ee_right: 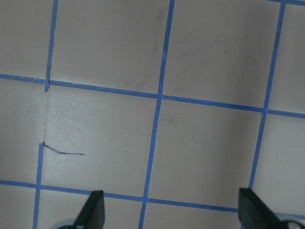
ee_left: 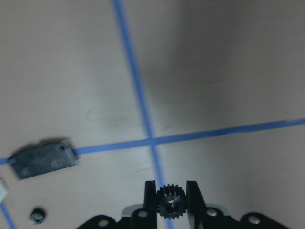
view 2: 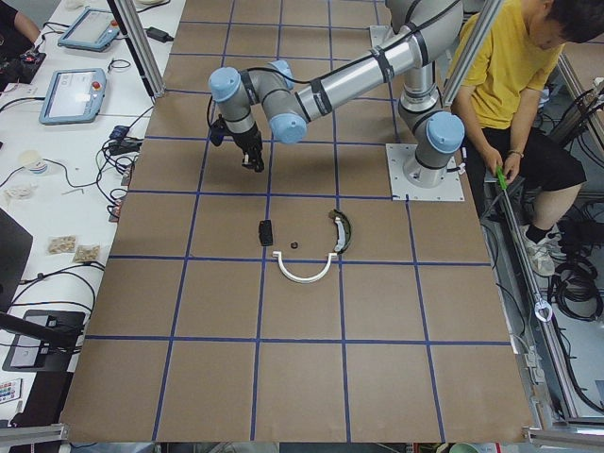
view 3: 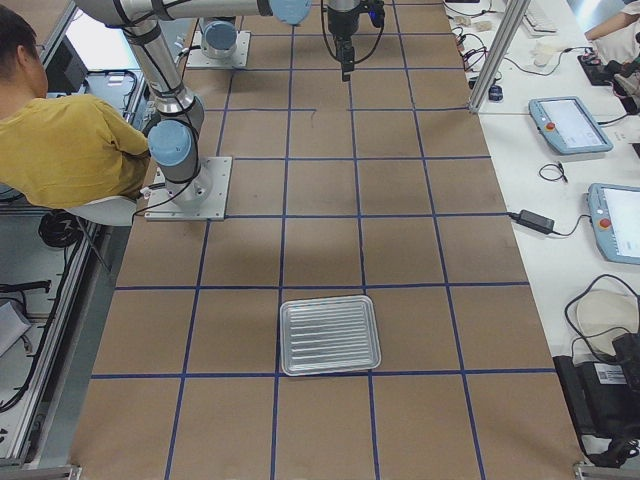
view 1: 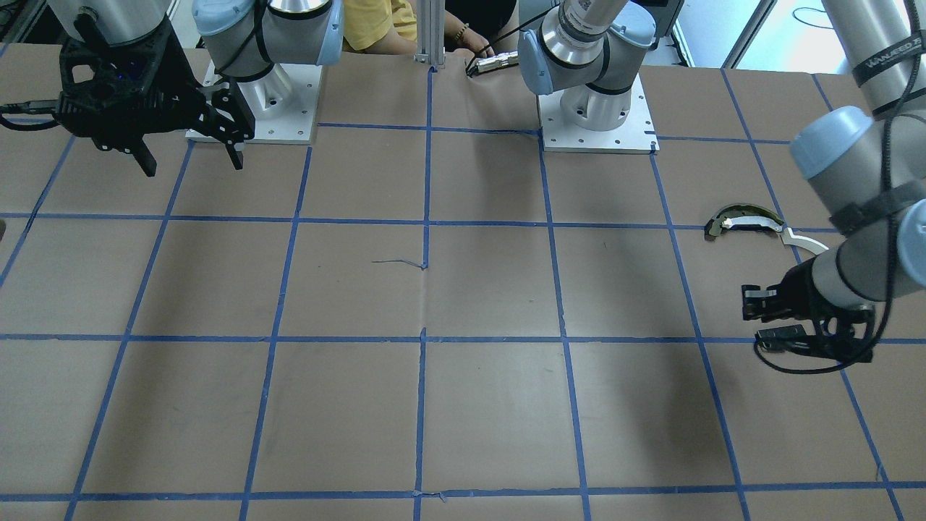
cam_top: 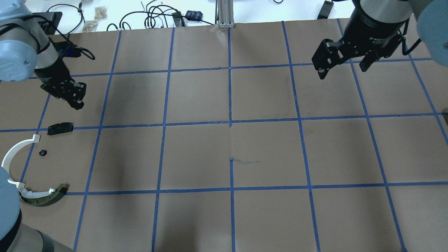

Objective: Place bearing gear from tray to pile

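Left wrist-mounted view: the left claw pinches the bearing gear by its teeth at the very fingertips, above the surface, with the black plate off to one side. I judge that a release from up here could let the gear bounce or roll clear of that group. Overhead exterior view: that claw hangs pointing down, wrist bent, near the pile of plate, white arc strip and olive-and-black piece, while the right claw hovers spread and empty, well apart.
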